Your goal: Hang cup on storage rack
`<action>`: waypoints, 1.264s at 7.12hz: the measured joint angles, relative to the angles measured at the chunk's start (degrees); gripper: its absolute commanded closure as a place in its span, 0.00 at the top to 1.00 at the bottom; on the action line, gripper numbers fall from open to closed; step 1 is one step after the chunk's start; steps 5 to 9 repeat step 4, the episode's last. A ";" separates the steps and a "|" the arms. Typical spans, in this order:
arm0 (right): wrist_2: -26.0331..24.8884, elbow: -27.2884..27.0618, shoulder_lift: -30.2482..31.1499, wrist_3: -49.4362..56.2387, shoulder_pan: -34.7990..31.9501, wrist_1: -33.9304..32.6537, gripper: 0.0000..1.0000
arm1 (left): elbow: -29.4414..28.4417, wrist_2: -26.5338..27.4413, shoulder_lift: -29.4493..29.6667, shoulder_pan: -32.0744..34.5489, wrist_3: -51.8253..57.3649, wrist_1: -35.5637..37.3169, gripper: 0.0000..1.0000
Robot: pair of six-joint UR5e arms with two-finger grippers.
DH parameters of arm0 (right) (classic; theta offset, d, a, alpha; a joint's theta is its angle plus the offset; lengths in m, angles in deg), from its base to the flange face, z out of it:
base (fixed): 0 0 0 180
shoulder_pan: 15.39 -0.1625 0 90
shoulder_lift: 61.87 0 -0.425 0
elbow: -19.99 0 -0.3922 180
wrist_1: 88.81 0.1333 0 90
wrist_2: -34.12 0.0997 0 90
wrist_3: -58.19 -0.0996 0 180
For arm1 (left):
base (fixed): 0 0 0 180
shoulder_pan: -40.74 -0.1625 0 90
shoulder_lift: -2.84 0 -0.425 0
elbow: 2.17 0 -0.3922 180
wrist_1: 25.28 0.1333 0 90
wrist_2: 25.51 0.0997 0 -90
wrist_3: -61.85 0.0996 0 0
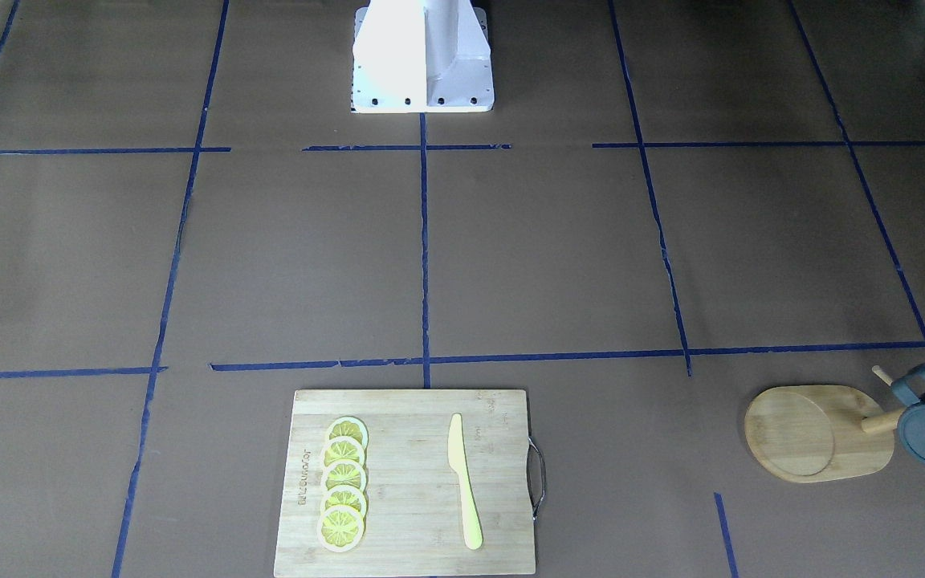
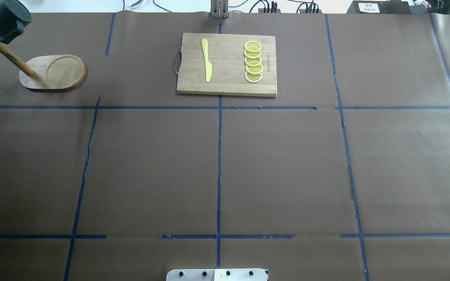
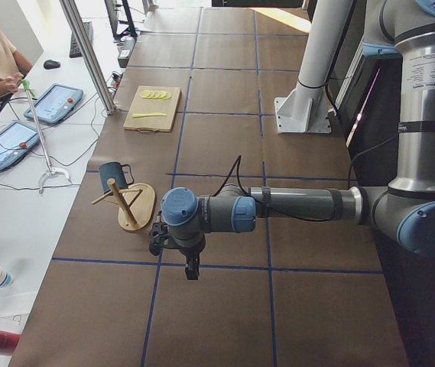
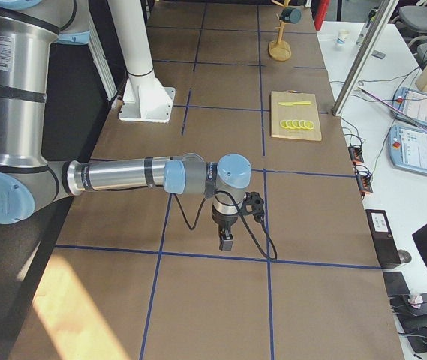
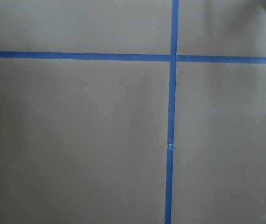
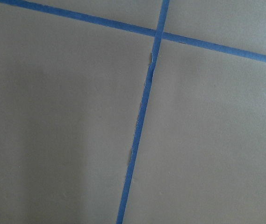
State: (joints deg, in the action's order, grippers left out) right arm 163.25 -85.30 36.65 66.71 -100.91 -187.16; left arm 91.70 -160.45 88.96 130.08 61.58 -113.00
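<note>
overhead exterior | cup point(image 2: 4, 19) hangs by its handle on a peg of the storage rack point(image 2: 59, 72), far-left corner of worktop | left gripper point(image 3: 192, 270) above left end, right gripper point(image 4: 226, 242) above right end: grip state cannot be told, nothing seen held | cutting board point(image 2: 225, 84) at middle of far edge

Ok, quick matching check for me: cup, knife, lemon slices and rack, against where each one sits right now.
1 cup
2 knife
3 lemon slices
4 rack

a overlapping row on the board
b standing on the table, robot's far left
c hanging from the rack
d pale yellow, flat on the board

Pairs: 1-c, 2-d, 3-a, 4-b
</note>
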 measured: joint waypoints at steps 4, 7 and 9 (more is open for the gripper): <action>0.07 -0.07 -0.03 0.00 0.00 0.02 1.00 | 0.05 0.06 -0.57 0.00 0.00 -0.03 1.00; 0.07 -0.07 -0.03 0.00 0.00 0.02 1.00 | 0.05 0.06 -0.57 0.00 0.00 -0.03 1.00; 0.07 -0.07 -0.03 0.00 0.00 0.02 1.00 | 0.05 0.06 -0.57 0.00 0.00 -0.03 1.00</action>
